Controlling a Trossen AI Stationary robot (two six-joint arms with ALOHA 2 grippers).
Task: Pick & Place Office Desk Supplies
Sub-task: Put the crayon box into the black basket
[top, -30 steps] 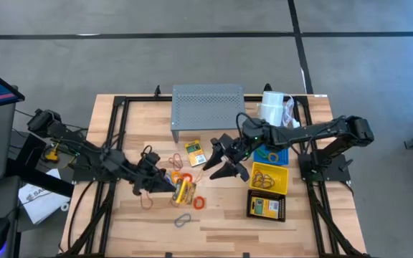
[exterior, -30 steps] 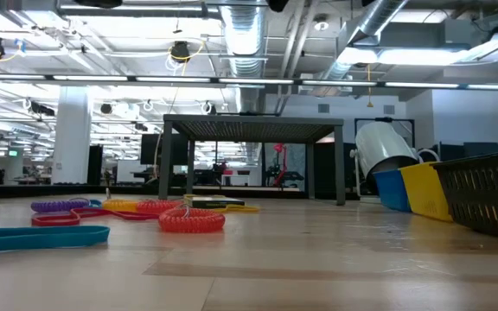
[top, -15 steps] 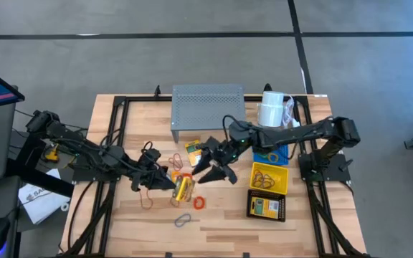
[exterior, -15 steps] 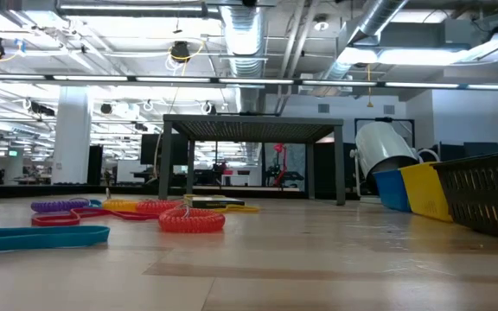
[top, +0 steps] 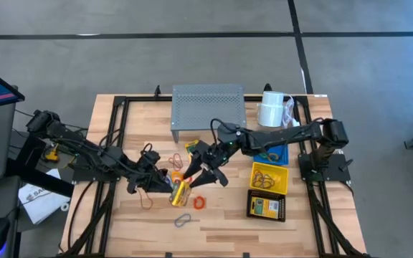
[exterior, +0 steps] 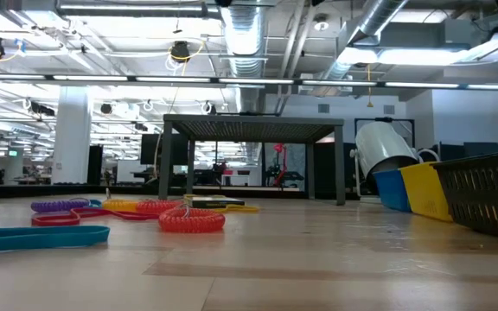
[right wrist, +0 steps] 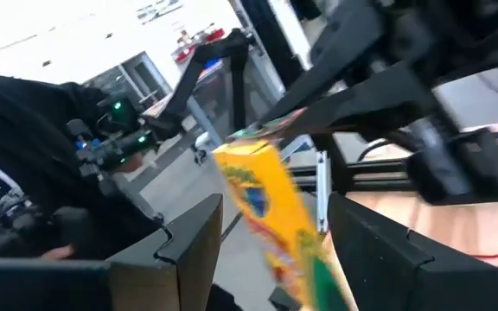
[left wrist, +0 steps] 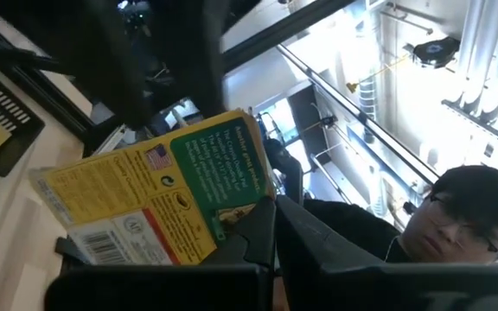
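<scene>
Left gripper (top: 172, 188) sat at about eight to nine o'clock of table centre, fingers clamped on a yellow-and-green cardboard crayon box (top: 180, 192), lifted and tilted. Right gripper (top: 205, 170) came in just at its two o'clock, jaws spread wide on either side of the box's upper end, nothing yet pinched. Judged a handover: the right should close squarely on the box's free end, well clear of the left fingers, and the left should let go only once that grip is firm. Count, left to right: loose thin loops on the wooden table (top: 221, 215), roughly seven, some overlapping so not sure; crayon boxes three, counting a second one lying flat (top: 194, 152) near the grey perforated metal shelf (top: 208, 105) and a third inside the black mesh basket (top: 267, 206); baskets three, with blue (top: 281, 153) and yellow (top: 269, 177).
</scene>
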